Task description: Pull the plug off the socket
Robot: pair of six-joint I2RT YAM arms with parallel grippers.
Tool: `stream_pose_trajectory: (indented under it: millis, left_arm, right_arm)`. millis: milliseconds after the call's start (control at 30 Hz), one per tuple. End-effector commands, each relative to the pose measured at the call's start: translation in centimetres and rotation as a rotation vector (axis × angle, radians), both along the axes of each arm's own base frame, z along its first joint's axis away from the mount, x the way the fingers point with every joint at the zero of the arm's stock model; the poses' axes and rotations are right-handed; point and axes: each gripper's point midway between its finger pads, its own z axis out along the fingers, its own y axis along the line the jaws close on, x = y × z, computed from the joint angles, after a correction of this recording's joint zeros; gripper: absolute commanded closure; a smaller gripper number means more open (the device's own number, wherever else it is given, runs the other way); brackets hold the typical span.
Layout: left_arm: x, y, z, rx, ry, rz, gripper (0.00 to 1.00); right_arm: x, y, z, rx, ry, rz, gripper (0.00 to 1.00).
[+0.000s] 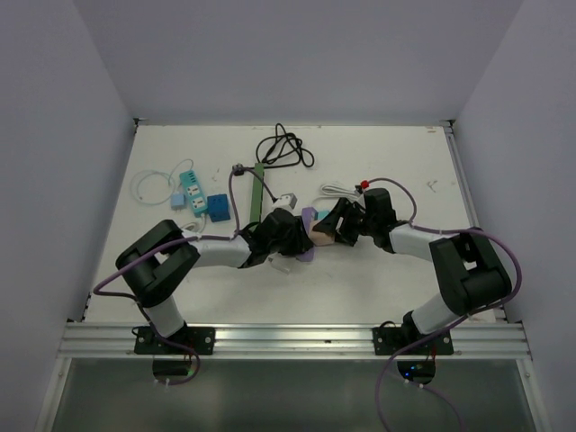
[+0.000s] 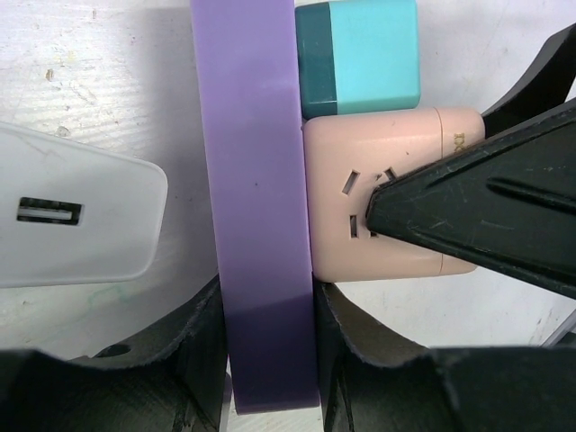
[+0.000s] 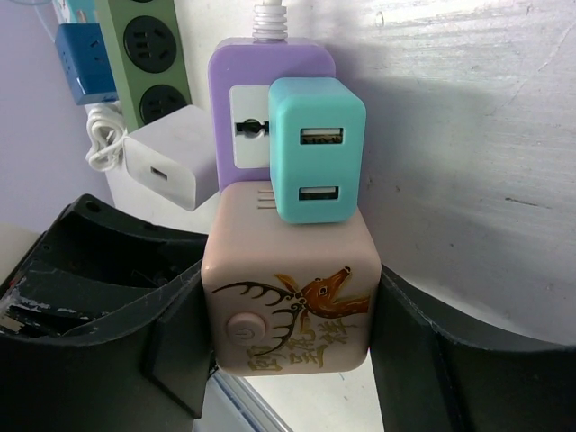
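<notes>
**Plug sits right of the strip; the pull runs across it**

My left end effector [image 2: 268, 360] is clamped narrow on the purple socket strip [image 2: 252, 180], which runs top to bottom in the frame. The pink plug [image 2: 387, 198] sits flush against the strip's right face. My right end effector [image 3: 288, 346] grips that plug's sides, so I judge the pull goes straight away from the strip.

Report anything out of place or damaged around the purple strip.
Nothing looks damaged or spilled. The pink cube and teal charger sit flush against the purple strip. Only oddity: a white charger lies loose on the table beside it, its port empty.
</notes>
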Motion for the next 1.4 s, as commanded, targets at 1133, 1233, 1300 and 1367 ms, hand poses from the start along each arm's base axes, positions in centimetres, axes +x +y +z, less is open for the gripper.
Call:
stream_pose_trajectory:
  millis: [1133,1233,1300,1367]
  left_arm:
    - [-1.0,6.2,-4.8,0.319,0.111,0.143,1.00]
    - [-1.2,5.4,-4.6,0.273,0.112,0.112,1.00]
    - [-1.4,5.0,-4.6,0.254,0.119,0.092,1.00]
    - [-1.0,4.3,-4.0,0.222,0.101,0.081,1.00]
  right_arm:
    - [-0.5,-10.2,1.7,-0.425,-0.057,-0.153,1.00]
    - [-0.5,-13.3,1.2,-0.580,-0.074,-0.228,1.00]
    - [-0.5,-14.9,1.3,-0.649,-0.079,-0.278,1.00]
    - [-0.5,-16.8,1.2,-0.736,-0.077,-0.335,0.93]
